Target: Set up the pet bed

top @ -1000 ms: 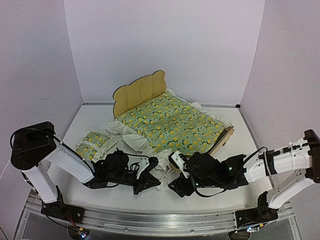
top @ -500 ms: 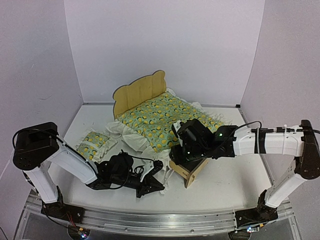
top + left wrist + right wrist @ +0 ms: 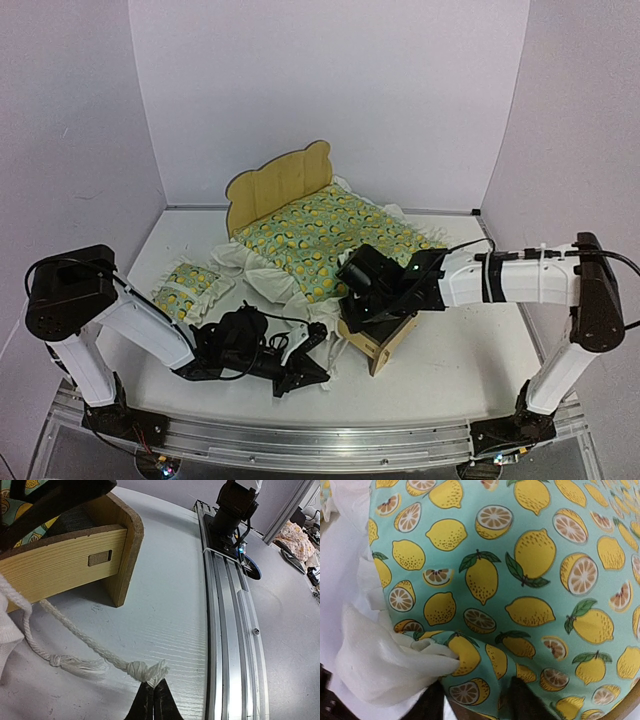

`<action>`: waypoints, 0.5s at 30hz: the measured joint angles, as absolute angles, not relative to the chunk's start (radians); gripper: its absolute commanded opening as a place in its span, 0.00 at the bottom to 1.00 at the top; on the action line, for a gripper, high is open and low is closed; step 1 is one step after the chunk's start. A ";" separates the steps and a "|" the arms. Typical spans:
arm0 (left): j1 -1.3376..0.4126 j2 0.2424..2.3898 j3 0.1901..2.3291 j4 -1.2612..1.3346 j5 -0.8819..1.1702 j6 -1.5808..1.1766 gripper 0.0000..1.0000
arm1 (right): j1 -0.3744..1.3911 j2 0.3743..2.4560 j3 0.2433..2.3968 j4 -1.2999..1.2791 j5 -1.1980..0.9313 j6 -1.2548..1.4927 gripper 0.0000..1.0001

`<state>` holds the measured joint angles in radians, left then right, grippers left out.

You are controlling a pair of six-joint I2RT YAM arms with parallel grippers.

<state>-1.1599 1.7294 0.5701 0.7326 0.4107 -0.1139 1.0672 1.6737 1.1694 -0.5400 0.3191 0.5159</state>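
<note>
**Right arm now up over the foot of the bed**

Since 1 second ago the right arm is no longer lying low by the near edge. It is reaching left over the foot end of the light plywood pet bed (image 3: 280,185) with the rounded bear-ear headboard. The left arm is sitting slightly nearer than before.

The pet bed is standing in the middle of the white table (image 3: 450,370), with its headboard at the far left and its foot corner pointing toward the near right. A green quilt (image 3: 320,235) printed with yellow lemons and edged in white ruffle is covering it. A small matching ruffled pillow (image 3: 188,290) is lying on the table to the bed's left, apart from it.

The right gripper (image 3: 372,300) is pressing down at the quilt's near end. In the wrist view its 2 fingers are standing partway apart (image 3: 479,685), with a bunched fold of the quilt (image 3: 520,580) between them.

The left gripper (image 3: 300,378) is lying low on the table just near the foot corner. Its jaws are squeezing together (image 3: 153,690) on the knotted end of a white twisted cord (image 3: 90,645). The cord is trailing back along the table below the bed's side rail (image 3: 65,562). A silver aluminium rail (image 3: 230,605) is running along the table's near edge.
</note>
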 measured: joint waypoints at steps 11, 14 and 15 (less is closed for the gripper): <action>-1.163 1.729 0.570 0.693 0.392 -0.109 0.00 | 1.066 1.677 1.196 -0.716 0.293 0.368 0.00; -1.164 1.737 0.584 0.679 0.411 -0.106 0.00 | 1.065 1.639 1.196 -0.782 0.231 0.342 0.00; -1.164 1.740 0.590 0.679 0.418 -0.105 0.00 | 1.065 1.626 1.196 -0.800 0.210 0.332 0.00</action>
